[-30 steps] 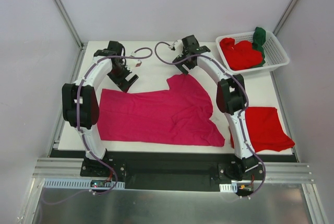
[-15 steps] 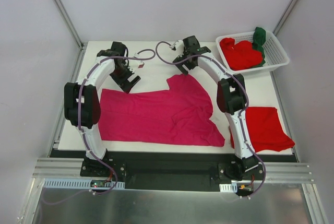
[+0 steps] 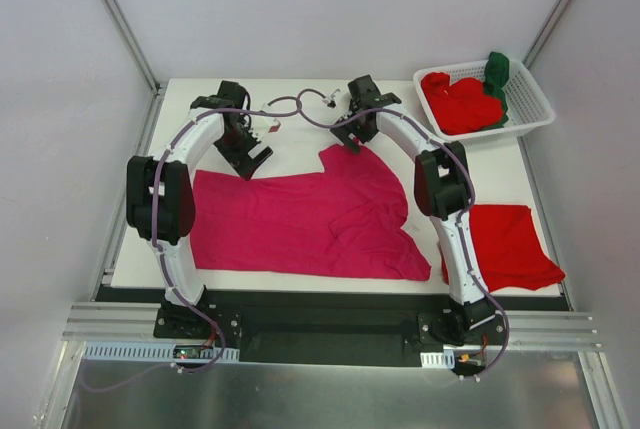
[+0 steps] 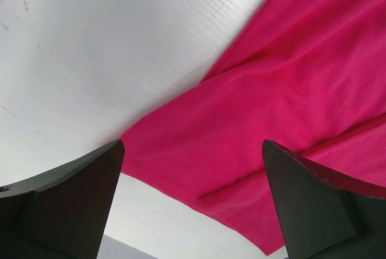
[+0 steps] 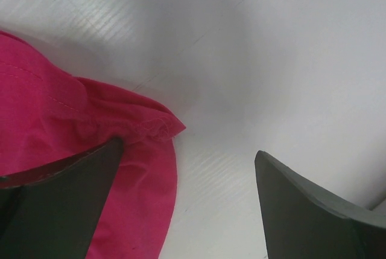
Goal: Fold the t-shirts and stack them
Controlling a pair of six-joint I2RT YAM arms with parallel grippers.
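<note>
The magenta t-shirt (image 3: 310, 219) lies spread flat across the middle of the desk (image 3: 300, 114), reaching toward its near edge. The left fingers (image 4: 66, 198) stand wide apart above the shirt's far left corner. The right fingers (image 5: 304, 211) are also spread at its far sleeve tip, one over cloth, the other over bare desk.

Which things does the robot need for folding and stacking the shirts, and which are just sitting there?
For the job:
pink t-shirt, spread on the table
red t-shirt, beside the right arm
red heap and green t-shirt, in the basket

Just sitting there:
white basket
table
</note>
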